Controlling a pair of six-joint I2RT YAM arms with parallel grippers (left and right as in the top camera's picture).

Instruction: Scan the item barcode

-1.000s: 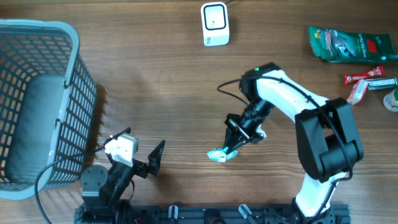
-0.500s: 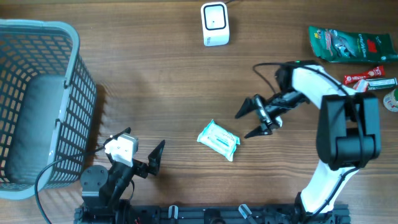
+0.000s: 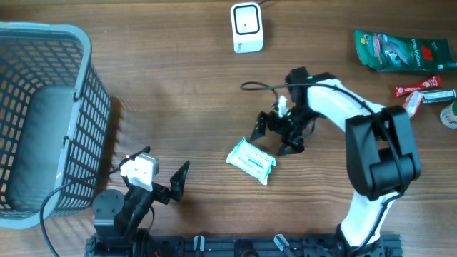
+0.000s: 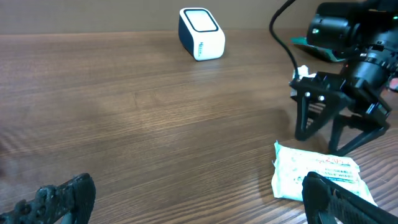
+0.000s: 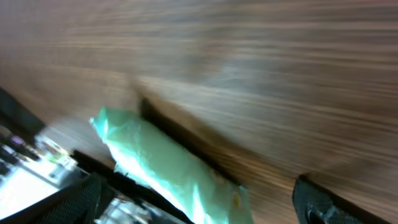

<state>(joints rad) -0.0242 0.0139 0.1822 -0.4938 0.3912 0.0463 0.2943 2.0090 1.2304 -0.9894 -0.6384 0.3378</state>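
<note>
The wooden table takes up the whole scene. The biggest thing on it is a grey-blue plastic basket with lattice walls, standing at its left edge.

The right arm, white and black, reaches from the front edge in towards the middle of the table, with a black cable looping off its wrist. The right gripper points down at the wood with its two dark fingers spread wide and nothing between them.

The left arm sits folded low at the front, near the basket. The left gripper is just as wide apart, with only bare wood between its fingers and nothing in its hold.

At the far right lies a green snack bag, with a red wrapped bar just below it. Both are well apart from the arms.

The item to be scanned, a small pale-green-and-white packet, lies flat on the table near the middle, held by nobody. It is just beside the right gripper's fingertips, on the side towards the left arm. From the left wrist camera the fingers seem to stand a little behind it. The right wrist view is too blurred for me to say whether a fingertip touches it.

The scanner, a small white box with a dark-rimmed window on top, stands at the far edge of the table. It is well apart from the packet.
</note>
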